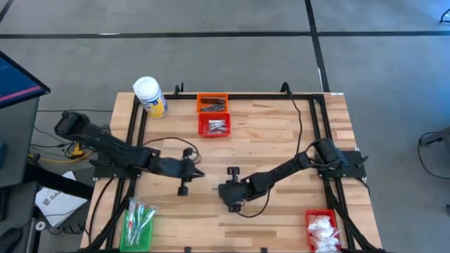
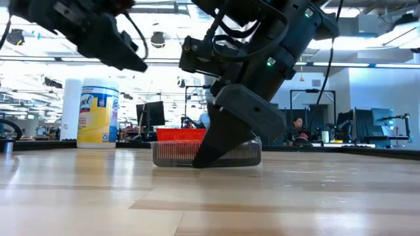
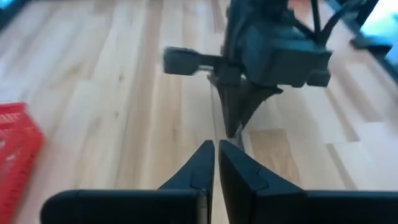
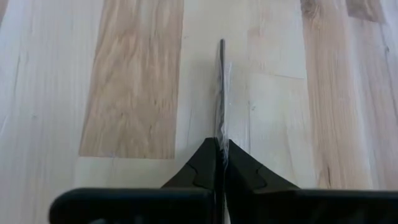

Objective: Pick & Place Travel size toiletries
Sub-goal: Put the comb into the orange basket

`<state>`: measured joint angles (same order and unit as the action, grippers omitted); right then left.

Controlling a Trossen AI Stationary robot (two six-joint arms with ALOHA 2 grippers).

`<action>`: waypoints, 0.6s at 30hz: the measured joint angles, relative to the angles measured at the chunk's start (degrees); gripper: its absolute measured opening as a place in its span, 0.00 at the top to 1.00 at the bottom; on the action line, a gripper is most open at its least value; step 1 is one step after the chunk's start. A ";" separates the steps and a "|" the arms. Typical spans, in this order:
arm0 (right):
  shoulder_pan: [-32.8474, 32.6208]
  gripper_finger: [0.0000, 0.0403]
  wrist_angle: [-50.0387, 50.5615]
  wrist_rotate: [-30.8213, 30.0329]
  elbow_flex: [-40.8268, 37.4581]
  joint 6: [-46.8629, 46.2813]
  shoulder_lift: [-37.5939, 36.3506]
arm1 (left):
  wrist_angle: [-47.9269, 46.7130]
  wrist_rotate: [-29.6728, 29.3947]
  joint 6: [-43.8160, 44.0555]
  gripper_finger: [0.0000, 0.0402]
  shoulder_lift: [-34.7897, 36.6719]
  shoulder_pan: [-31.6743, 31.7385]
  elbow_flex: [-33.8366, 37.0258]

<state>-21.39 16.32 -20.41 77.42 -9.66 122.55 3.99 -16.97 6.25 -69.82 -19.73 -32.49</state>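
Note:
My right gripper [image 1: 222, 189] is at the table's middle, fingertips down at the wood [image 2: 200, 161], shut on a thin dark toiletry item [image 4: 221, 87] that I see edge-on with a clear plastic glint. My left gripper [image 1: 202, 172] is just to its left, lifted above the table [image 2: 128, 58] and shut with nothing between its fingers [image 3: 216, 149]. It points toward the right gripper [image 3: 235, 121]. More toiletries lie in the orange basket [image 1: 211, 102], the red basket [image 1: 214, 126], the green basket [image 1: 138, 225] and the near-right red basket [image 1: 322, 229]. My right gripper pinches the thin item near its middle between its two fingers. The fingers slant down from the table's right side and lie along the item. It stands on edge and juts straight out past the fingertips. Whether it rests on the wood I cannot tell.
A big white jar with a yellow label [image 1: 150, 96] stands at the far left corner. A black frame [image 1: 309, 105] runs around the tabletop, and a cable [image 1: 299, 130] trails across the wood near the right arm. Bare wood lies between the arms and the near edge.

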 joint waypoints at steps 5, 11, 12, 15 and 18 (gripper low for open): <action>0.77 0.99 7.83 0.23 4.35 3.87 0.29 | 3.18 -0.65 0.00 0.96 9.37 -0.13 5.53; 2.82 0.99 14.25 -0.06 9.16 8.25 0.39 | 5.97 -0.96 -0.01 0.96 15.46 -0.02 9.54; 3.31 0.99 15.13 -0.19 9.73 9.03 0.39 | 6.54 -1.05 -0.15 0.96 15.99 -0.02 10.03; 4.87 0.99 17.25 -0.35 11.19 11.32 0.31 | 6.97 -1.09 -0.42 0.96 16.19 -0.02 10.23; 6.79 0.99 19.99 -0.37 12.31 13.49 0.28 | 7.51 -1.08 -0.42 0.96 15.89 -0.02 10.23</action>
<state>-14.59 36.31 -20.78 89.73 3.83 122.83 11.49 -18.04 5.82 -53.92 -19.75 -22.26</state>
